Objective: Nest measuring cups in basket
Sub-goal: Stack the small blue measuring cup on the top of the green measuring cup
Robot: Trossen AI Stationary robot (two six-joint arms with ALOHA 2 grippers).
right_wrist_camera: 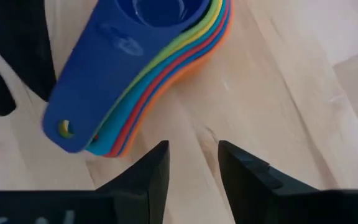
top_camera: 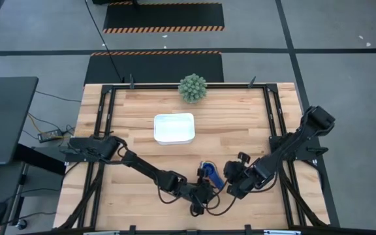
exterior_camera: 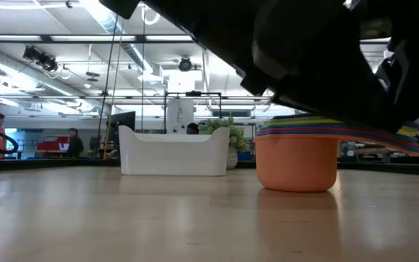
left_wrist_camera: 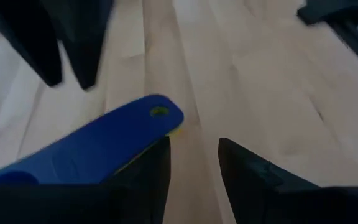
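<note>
So the cups are already nested into 1 stack, dark blue on top, then green, yellow, light blue, red, blue and orange at the bottom from what the handles show. The low view has the big orange cup sitting flat on the table with the rainbow of rims stacked in it. That half of the job looks done.

What's left is the basket part. It sits toward the far middle of the table, near the plant, and the stack is well apart from it, down by the near edge between the 2 arms. So the stack is not in the basket yet.

Left gripper is low, just beside the stack's handle end, fingers spread with a gap and nothing between them; the blue handle lies next to 1 finger, not in the gap. Right gripper hovers above on the other side, also spread and empty, handles fanned out just ahead of it.

My guess: 1 of them needs to pinch the handles and carry the whole stack over.
</note>
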